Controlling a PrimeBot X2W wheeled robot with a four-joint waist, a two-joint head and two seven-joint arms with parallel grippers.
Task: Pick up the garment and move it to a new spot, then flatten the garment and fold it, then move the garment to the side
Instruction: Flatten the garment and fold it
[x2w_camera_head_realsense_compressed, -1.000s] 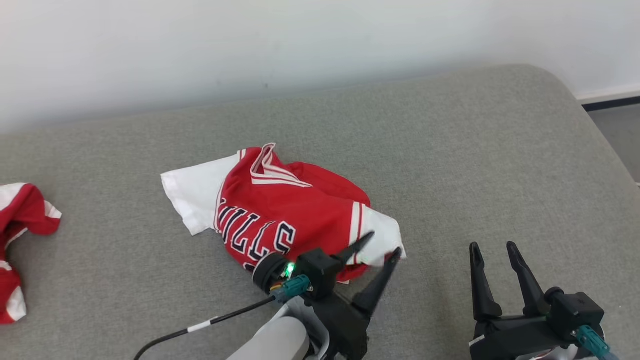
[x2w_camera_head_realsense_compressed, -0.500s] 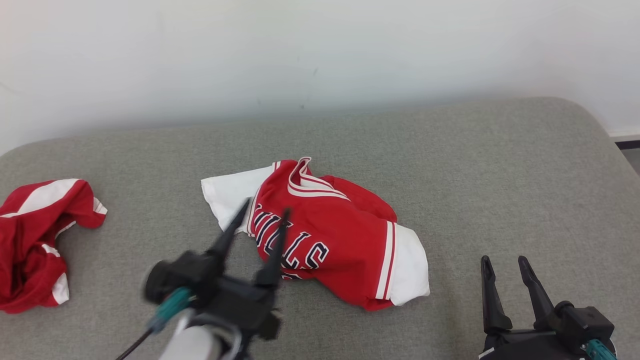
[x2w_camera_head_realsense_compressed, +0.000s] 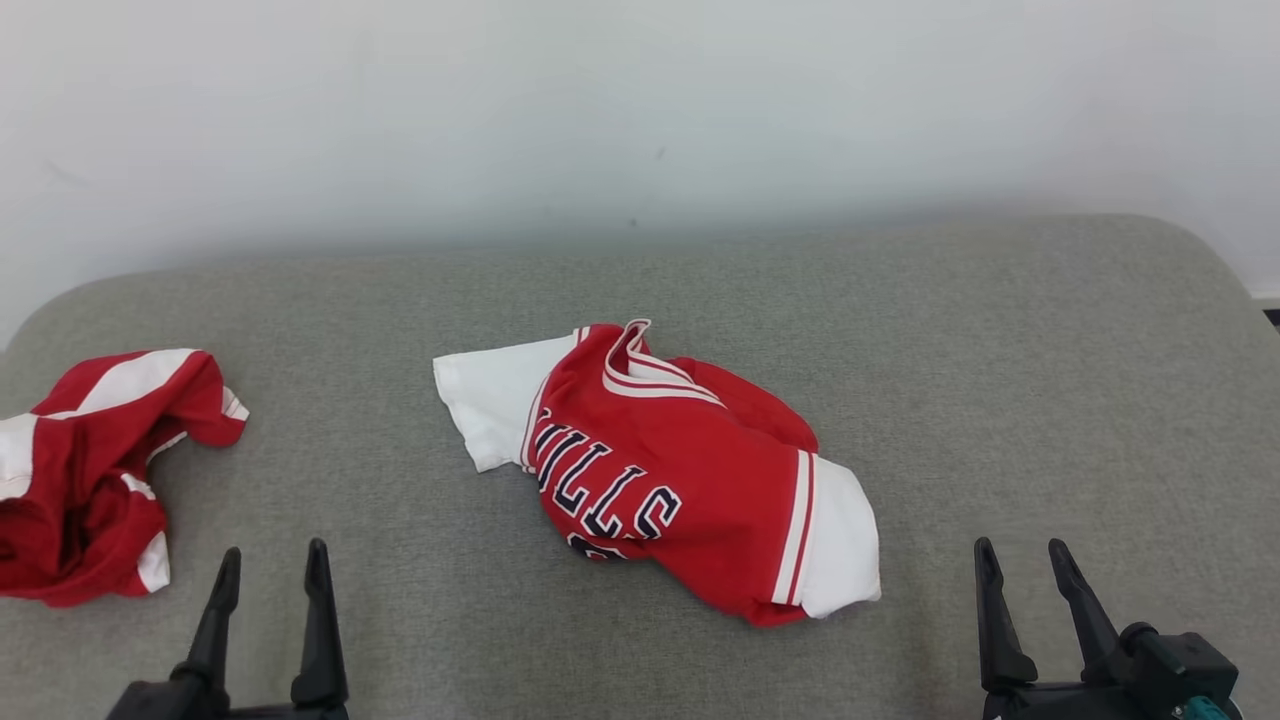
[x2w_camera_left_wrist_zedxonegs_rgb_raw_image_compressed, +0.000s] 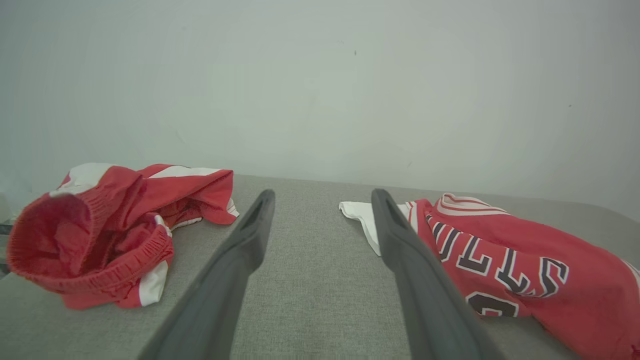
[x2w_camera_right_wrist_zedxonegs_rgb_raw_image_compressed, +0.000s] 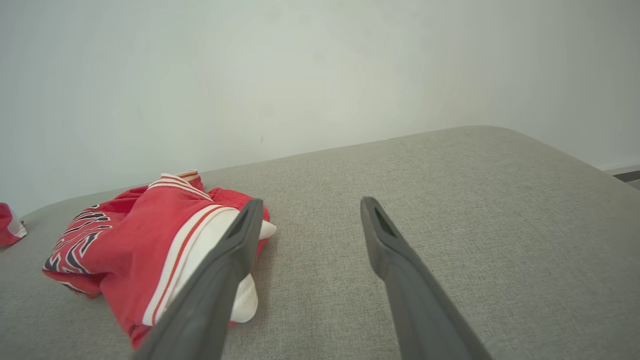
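A red and white garment (x2w_camera_head_realsense_compressed: 670, 475) with dark lettering lies bunched and roughly folded in the middle of the grey padded surface (x2w_camera_head_realsense_compressed: 1000, 350). It also appears to the right in the left wrist view as the garment (x2w_camera_left_wrist_zedxonegs_rgb_raw_image_compressed: 505, 255), and to the left in the right wrist view as the garment (x2w_camera_right_wrist_zedxonegs_rgb_raw_image_compressed: 150, 235). My left gripper (x2w_camera_head_realsense_compressed: 272, 565) stands open at the lower left, well apart from the cloth. At the lower right my right gripper (x2w_camera_head_realsense_compressed: 1020, 562) is open too, just right of the white sleeve end. Nothing is between either pair of fingers.
A second red and white piece of clothing (x2w_camera_head_realsense_compressed: 95, 470) lies crumpled at the surface's left end, seen also as the crumpled clothing (x2w_camera_left_wrist_zedxonegs_rgb_raw_image_compressed: 110, 230) in the left wrist view. A pale wall (x2w_camera_head_realsense_compressed: 640, 110) runs behind. The surface's rounded right edge (x2w_camera_head_realsense_compressed: 1225, 270) drops toward the floor.
My left gripper has let go of the garment's near edge and drawn back to the lower left, fingers open. The camera has tilted up and turned left. The right gripper has kept its place.
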